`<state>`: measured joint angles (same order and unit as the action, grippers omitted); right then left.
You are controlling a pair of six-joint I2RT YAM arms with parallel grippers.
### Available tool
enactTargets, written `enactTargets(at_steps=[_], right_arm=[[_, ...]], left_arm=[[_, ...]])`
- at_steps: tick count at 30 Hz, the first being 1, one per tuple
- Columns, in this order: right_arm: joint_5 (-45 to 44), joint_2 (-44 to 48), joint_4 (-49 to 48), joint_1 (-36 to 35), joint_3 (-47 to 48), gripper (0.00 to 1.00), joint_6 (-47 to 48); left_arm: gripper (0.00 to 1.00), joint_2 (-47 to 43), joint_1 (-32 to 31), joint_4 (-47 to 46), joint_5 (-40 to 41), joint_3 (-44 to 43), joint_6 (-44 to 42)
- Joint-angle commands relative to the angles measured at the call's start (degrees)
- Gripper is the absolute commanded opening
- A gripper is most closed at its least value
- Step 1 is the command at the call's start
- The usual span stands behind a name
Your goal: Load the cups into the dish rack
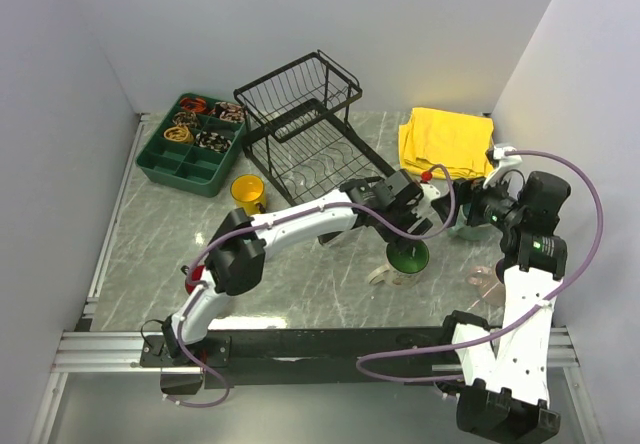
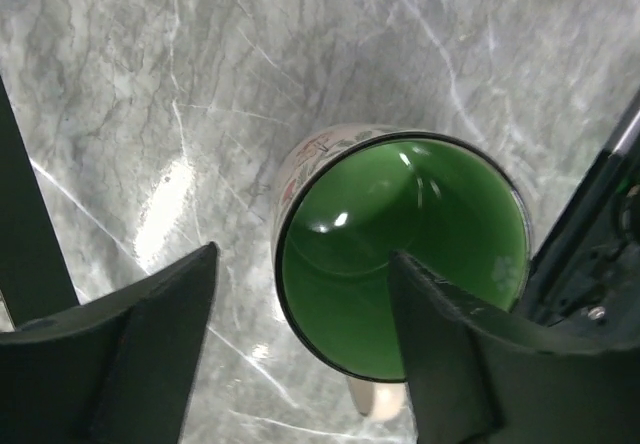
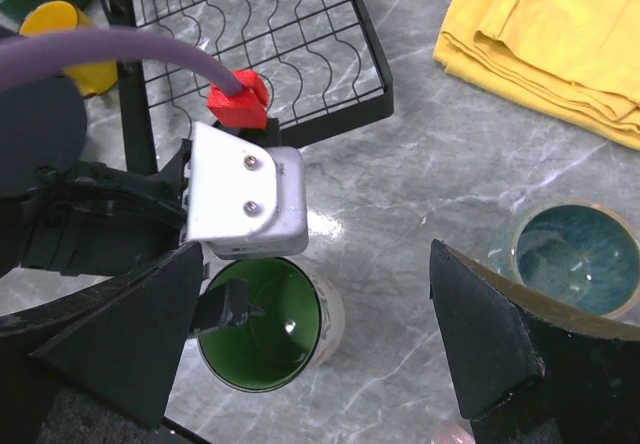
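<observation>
The cream mug with a green inside (image 1: 407,257) stands upright on the marble table. My left gripper (image 1: 400,232) is open right above it. In the left wrist view the gripper (image 2: 302,259) straddles the mug's (image 2: 400,234) rim, with one finger inside and one outside. The right wrist view shows that mug (image 3: 265,324) too. My right gripper (image 1: 468,214) is open and empty (image 3: 315,254), hovering over the table. A teal-glazed mug (image 3: 575,259) stands under its right finger. The yellow mug (image 1: 247,192) stands beside the black dish rack (image 1: 300,124). A pale pink mug (image 1: 490,282) is at the right. The red mug is partly hidden behind my left arm.
A green compartment tray (image 1: 190,146) of small items stands at the back left. A folded yellow cloth (image 1: 447,139) lies at the back right. White walls close in the table on three sides. The left arm stretches across the table's middle.
</observation>
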<state>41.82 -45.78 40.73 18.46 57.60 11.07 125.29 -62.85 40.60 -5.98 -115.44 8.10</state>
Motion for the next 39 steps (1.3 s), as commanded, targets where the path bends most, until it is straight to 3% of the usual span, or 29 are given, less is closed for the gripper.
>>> enactTargets(at_steps=[1,9,15,20,23,26,27,28,32,34,36,39], right_arm=[[2.74,1.13,-0.74,0.26,-0.74,1.0,1.32],[3.79,1.66,-0.83,0.7,-1.27,1.0,1.15],[4.14,2.27,-0.83,0.97,-1.62,1.0,1.15],[4.58,2.19,-0.83,1.14,-1.44,1.0,1.15],[4.85,2.36,-0.65,1.23,-1.44,1.0,1.15],[5.02,2.62,-0.39,1.23,-1.53,1.0,1.41],[5.02,2.71,-0.3,1.23,-1.44,1.0,1.5],[5.02,2.63,-0.04,1.32,-1.27,1.0,1.58],[5.29,2.71,1.1,1.32,-0.3,1.0,2.29],[5.29,2.54,2.42,1.41,0.92,1.0,2.81],[5.29,2.36,4.17,1.49,2.33,1.0,3.69],[5.46,2.27,6.72,1.58,6.11,1.0,4.83]], left_arm=[[0.72,2.93,-0.52,3.61,-2.29,-4.53,-7.21],[0.65,6.63,-0.52,5.37,-1.32,-10.24,-13.1],[0.49,9.35,-0.43,7.56,-2.81,-12.18,-15.39],[0.46,10.85,-0.43,8.8,-2.02,-13.41,-16.71],[0.39,11.11,-0.52,8.8,-2.11,-14.02,-16.97],[0.18,11.02,-0.43,8.45,-2.37,-14.03,-16.71],[0.05,10.94,-0.43,8.01,-2.89,-13.85,-16.54],[0.01,10.24,-0.52,7.48,-3.16,-13.41,-16.27],[0.01,5.41,0.62,1.08,-5.0,-6.14,-11.9],[0.01,1.12,3.07,-4.09,-9.65,-3.14,-8.47],[0.01,-2.49,7.01,-8.49,-16.82,2.39,1.27],[0.01,-11.89,12.2,-22.54,-22.66,14.5,14.28]])
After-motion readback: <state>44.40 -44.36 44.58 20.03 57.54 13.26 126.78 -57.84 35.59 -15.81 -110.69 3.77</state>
